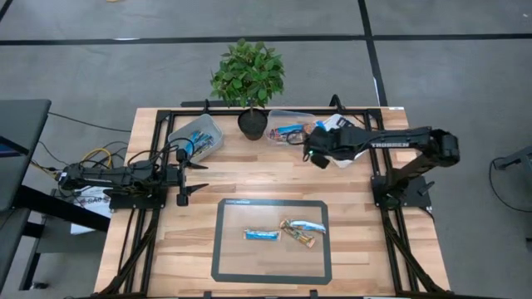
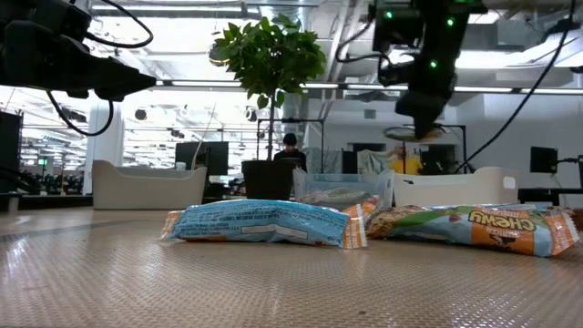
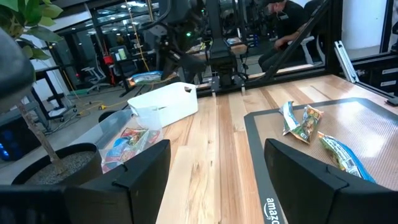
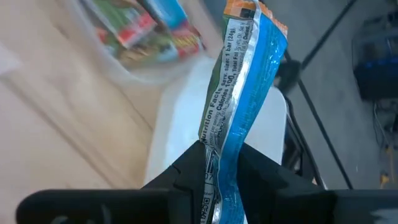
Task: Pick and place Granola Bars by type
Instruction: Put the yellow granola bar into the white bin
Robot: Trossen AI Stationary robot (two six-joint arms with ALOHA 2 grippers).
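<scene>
- A shiny blue-and-silver wrapped granola bar (image 4: 239, 106) is pinched by its end between the closed right gripper (image 4: 214, 171) fingers, over a white bin (image 4: 217, 124).
- The left gripper (image 3: 214, 180) is held spread apart, empty.

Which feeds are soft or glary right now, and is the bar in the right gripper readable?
Right wrist view: the blue bar in the right gripper is sharp, print legible; the bin of bars behind smears. Low view: bright ceiling glare, arms silhouetted; mat bars crisp. Left wrist view: near fingers soft. High view: even light.
</scene>
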